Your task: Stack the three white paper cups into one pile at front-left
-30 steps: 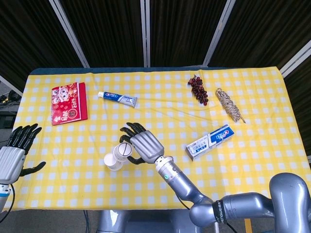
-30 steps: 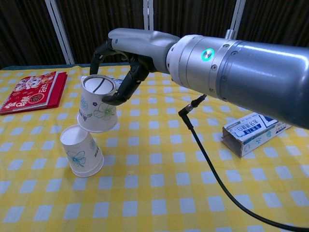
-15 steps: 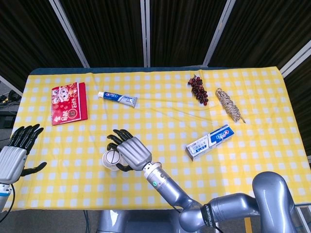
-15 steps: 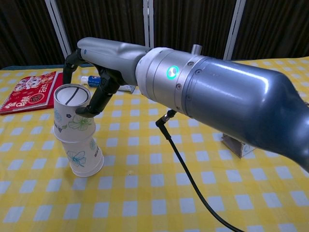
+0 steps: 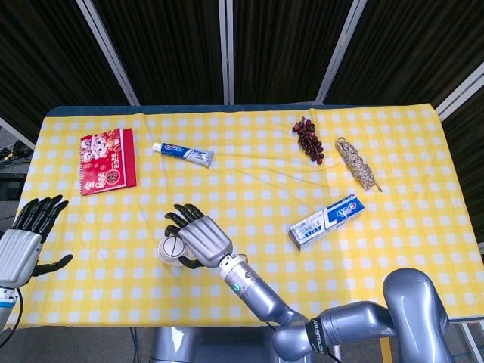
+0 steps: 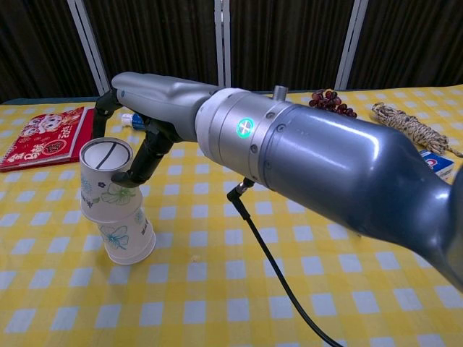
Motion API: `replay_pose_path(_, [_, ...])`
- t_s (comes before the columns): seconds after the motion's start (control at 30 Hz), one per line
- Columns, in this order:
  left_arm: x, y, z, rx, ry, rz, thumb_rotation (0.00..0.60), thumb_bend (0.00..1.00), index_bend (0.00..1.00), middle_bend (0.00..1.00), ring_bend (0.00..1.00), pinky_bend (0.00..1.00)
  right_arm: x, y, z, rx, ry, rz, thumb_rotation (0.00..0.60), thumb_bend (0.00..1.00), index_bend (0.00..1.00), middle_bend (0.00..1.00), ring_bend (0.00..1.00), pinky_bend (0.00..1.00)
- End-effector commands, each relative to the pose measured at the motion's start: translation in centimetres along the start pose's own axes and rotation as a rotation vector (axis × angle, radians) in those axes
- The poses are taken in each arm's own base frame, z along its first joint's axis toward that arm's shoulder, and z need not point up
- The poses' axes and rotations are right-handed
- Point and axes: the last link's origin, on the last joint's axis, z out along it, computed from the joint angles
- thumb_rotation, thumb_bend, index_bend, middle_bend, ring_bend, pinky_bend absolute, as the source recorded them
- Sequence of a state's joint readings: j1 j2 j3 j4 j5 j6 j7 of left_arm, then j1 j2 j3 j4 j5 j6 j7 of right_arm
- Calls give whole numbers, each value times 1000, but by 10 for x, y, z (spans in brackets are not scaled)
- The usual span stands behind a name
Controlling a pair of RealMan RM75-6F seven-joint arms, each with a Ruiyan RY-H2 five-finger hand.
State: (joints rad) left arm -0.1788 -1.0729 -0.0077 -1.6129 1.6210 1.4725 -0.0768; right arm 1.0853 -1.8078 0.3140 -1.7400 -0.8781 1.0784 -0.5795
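An upside-down white paper cup with a flower print [image 6: 107, 181] sits over another upside-down cup [image 6: 126, 235] on the yellow checked cloth at front-left. My right hand [image 6: 145, 123] grips the upper cup from the right, with its fingers curled around the cup's side. I cannot tell whether a third cup is nested inside. From the head view, the right hand [image 5: 198, 240] covers only the right edge of the cup pile [image 5: 171, 249]. My left hand [image 5: 23, 242] hovers at the table's left edge, fingers spread, holding nothing.
A red booklet [image 5: 107, 160] and a toothpaste tube [image 5: 184, 153] lie at the back left. A toothpaste box [image 5: 325, 221] lies right of centre. Dark berries [image 5: 308, 139] and a coil of rope [image 5: 357, 163] lie at the back right.
My right hand has carried the upper cup left and down. The cup hung tilted beside the lower cup and now sits over it. The left hand has stayed put.
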Motion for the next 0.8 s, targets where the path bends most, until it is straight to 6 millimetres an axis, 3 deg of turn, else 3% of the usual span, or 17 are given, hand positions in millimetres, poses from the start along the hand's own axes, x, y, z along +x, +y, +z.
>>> replay_pose_path(0.03, [1, 0, 0, -1, 4, -2, 600, 159, 0, 0, 0, 0, -3, 1, 1, -4, -4, -8, 600, 215, 440, 125, 0, 106])
replay_pose_path(0.37, [0, -1, -1, -1, 3, -2, 600, 160, 0, 0, 0, 0, -7, 2, 2, -12, 2, -9, 600, 127, 288, 71, 0, 83])
replay_pose_path(0.63, [0, -1, 0, -1, 0, 0, 600, 160, 0, 0, 0, 0, -3, 3, 0, -11, 19, -16, 600, 115, 283, 70, 0, 81])
replay_pose_path(0.8, [0, 0, 0, -2, 1, 0, 600, 160, 0, 0, 0, 0, 4, 9, -2, -31, 47, -37, 600, 178, 283, 70, 0, 81])
